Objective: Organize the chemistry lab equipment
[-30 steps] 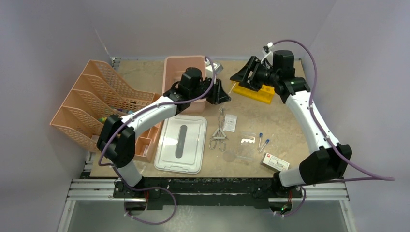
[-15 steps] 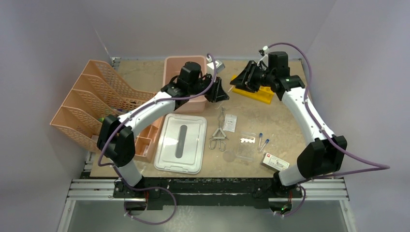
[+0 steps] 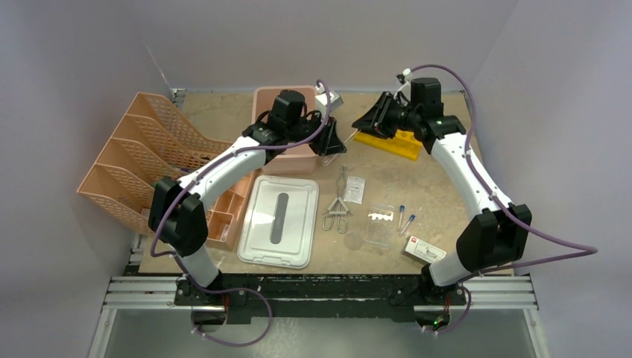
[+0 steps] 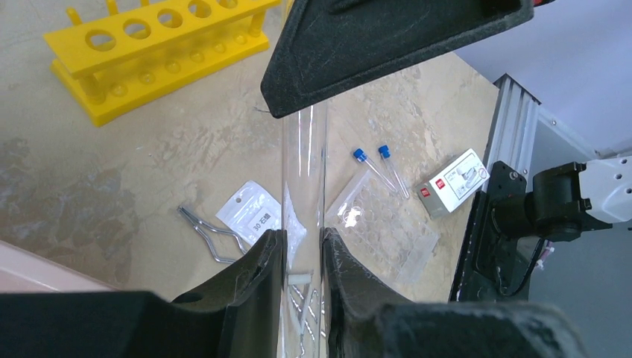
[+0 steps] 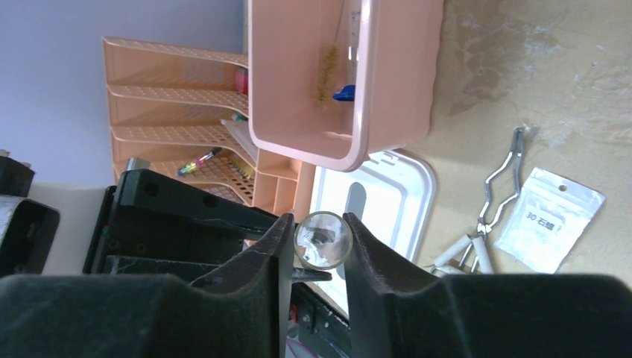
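A clear glass tube (image 4: 305,171) runs between my two grippers above the table's far middle. My left gripper (image 4: 304,242) is shut on it near its middle and sits beside the pink tub in the top view (image 3: 333,142). My right gripper (image 5: 317,231) is shut on one end, seen end-on (image 5: 323,240), just left of the yellow tube rack (image 3: 391,142). Wire tongs (image 3: 339,205), a small packet (image 3: 355,189), two blue-capped vials (image 3: 405,218), a clear plate (image 3: 380,231) and a round dish (image 3: 353,241) lie on the table below.
The pink tub (image 3: 283,101) stands at the far middle with a brush and a blue item inside. Its white lid (image 3: 279,222) lies near the front. The peach organizer (image 3: 141,164) fills the left side. A small white box (image 3: 425,250) lies front right.
The right gripper has barely moved, only closing on the tube. The left arm has shifted slightly toward the far side. The items on the table have not moved.
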Tool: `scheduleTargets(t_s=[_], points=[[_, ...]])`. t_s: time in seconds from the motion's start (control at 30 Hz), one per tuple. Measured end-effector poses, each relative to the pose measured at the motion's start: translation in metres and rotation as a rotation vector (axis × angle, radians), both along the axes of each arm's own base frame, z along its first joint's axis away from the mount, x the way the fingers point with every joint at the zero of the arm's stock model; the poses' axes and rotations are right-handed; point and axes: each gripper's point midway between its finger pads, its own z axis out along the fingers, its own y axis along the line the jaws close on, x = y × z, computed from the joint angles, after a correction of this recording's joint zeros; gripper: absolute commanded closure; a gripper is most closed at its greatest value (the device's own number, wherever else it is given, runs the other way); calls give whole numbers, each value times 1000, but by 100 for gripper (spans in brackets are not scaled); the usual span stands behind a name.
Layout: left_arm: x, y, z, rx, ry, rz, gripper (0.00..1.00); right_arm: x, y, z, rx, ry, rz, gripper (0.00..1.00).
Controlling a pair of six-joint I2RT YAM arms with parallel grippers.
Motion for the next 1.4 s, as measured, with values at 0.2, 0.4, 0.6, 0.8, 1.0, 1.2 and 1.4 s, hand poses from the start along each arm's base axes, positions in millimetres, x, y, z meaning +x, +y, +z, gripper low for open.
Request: scheduleTargets(t_s=[0.2,0.4,0.6,0.8,1.0,1.2,1.4], points=[[3,0,1,-2,-11,7,81,3,4,6,38,-1,-1,86],[13,4,0,13,-24,67,42,11,-5,2,-22,-37,-40,86],[46,35,5,1,13,249,39,38,-43,20,-255,-195,-160,86],[82,94,20,-18,34,517,39,73,-84,63,-514,-454,-283,85],[75,116,30,-26,36,657,40,95,-87,50,-763,-585,-279,85],[67,126,26,-34,66,714,41,114,-71,12,-867,-605,-204,86],[66,129,21,-36,86,739,41,131,-68,-5,-872,-618,-205,86]])
